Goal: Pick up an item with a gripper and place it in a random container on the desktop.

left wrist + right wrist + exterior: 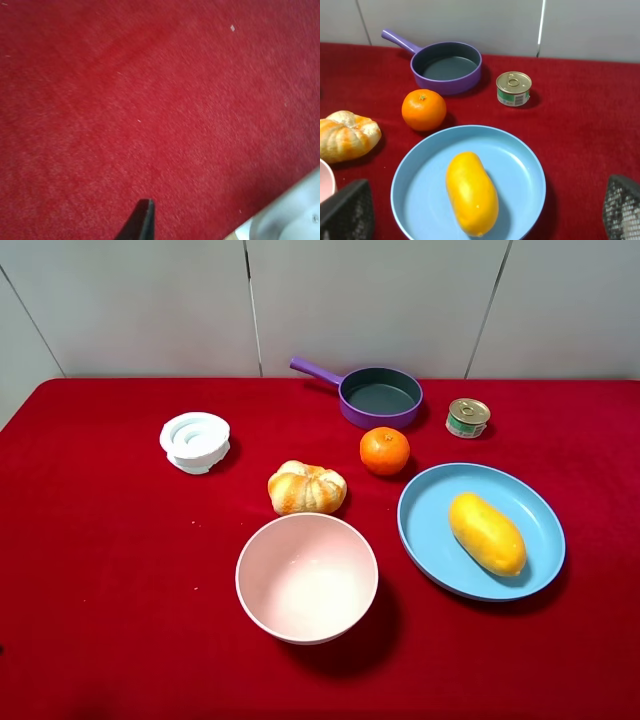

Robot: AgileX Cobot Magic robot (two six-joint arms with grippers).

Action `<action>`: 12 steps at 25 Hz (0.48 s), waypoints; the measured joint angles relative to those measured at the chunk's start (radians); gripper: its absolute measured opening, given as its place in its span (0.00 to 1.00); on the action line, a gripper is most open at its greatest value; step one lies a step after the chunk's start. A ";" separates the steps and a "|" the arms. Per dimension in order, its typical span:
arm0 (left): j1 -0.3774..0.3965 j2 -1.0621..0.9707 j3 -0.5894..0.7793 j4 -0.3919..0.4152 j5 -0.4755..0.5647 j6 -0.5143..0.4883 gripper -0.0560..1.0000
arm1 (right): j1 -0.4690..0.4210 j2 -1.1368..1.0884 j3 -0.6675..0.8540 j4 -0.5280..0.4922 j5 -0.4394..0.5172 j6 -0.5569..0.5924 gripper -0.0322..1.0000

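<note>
We found the mango lying inside the light-blue plate on the right of the red desktop, held by nothing. The pink bowl sat empty near centre; the purple pan, far side, was empty too. A tangerine and bread roll lay between them, a small tin far right, a white round object left. The right gripper hung with fingers apart, well back from the plate's near edge; the left gripper showed one fingertip over bare cloth, jaws spread.
</note>
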 joint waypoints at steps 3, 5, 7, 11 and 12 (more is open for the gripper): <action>0.081 -0.085 0.000 -0.001 -0.001 0.003 0.95 | 0.000 0.000 0.000 0.000 0.000 0.000 0.70; 0.127 -0.150 0.001 -0.001 -0.001 0.003 0.95 | 0.000 0.000 0.000 0.000 0.000 0.000 0.70; 0.171 -0.212 0.001 -0.001 -0.001 0.003 0.95 | 0.000 0.000 0.000 0.000 0.000 0.000 0.70; 0.243 -0.332 0.002 -0.001 -0.001 0.003 0.95 | 0.000 0.000 0.000 0.000 0.000 0.000 0.70; 0.256 -0.358 0.002 -0.001 -0.001 0.003 0.95 | 0.000 0.000 0.000 0.000 0.000 0.000 0.70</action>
